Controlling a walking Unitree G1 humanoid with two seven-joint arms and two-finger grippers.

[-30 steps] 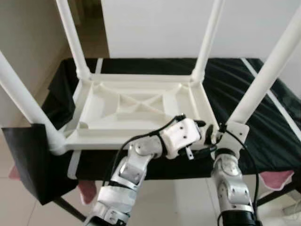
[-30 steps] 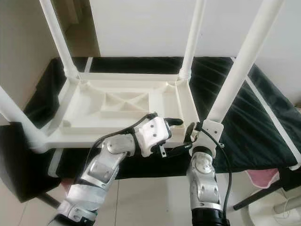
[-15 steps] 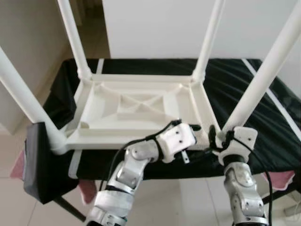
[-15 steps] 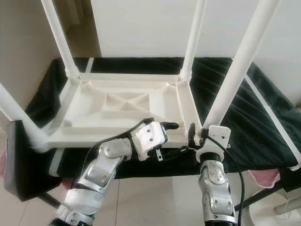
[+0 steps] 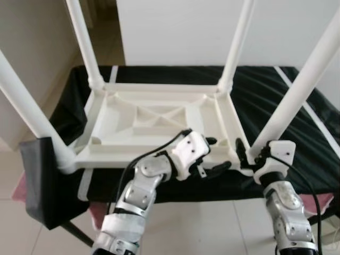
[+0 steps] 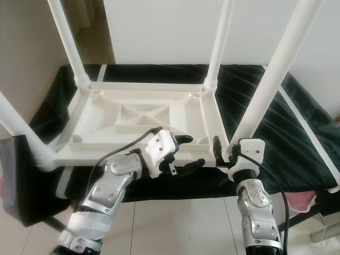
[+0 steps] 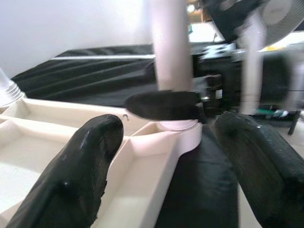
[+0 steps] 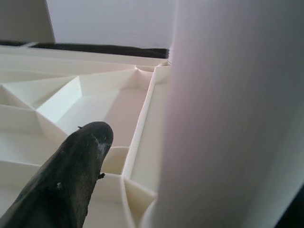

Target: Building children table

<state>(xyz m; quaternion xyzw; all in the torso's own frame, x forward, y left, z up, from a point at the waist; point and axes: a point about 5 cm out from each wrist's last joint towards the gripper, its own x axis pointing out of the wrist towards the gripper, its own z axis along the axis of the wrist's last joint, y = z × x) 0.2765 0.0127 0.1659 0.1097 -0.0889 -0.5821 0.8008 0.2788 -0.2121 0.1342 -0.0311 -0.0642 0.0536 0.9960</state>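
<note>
The right claw sits at the near right corner of the upturned children's table, its black fingers open around the foot of the near right leg where that leg meets the frame; in the right wrist view the white leg fills the space right beside one finger, with the ribbed underside of the table beyond. The left claw hovers just left of that same corner with its fingers spread wide and nothing between them (one finger lies above the frame's front rail, the other below it, in front of the dark cloth). In the left wrist view the two finger pads stand well apart, framing the corner socket and the base of the leg. The table itself is white plastic, lying upside down with its top face on the worktop, which is covered in black cloth with a pale stripe along the right. Four white legs point upward: the far left leg, the far right leg, the near left leg and the one at the right claw. A loose flap of the cloth hangs off the near left edge, above a light tiled floor.
</note>
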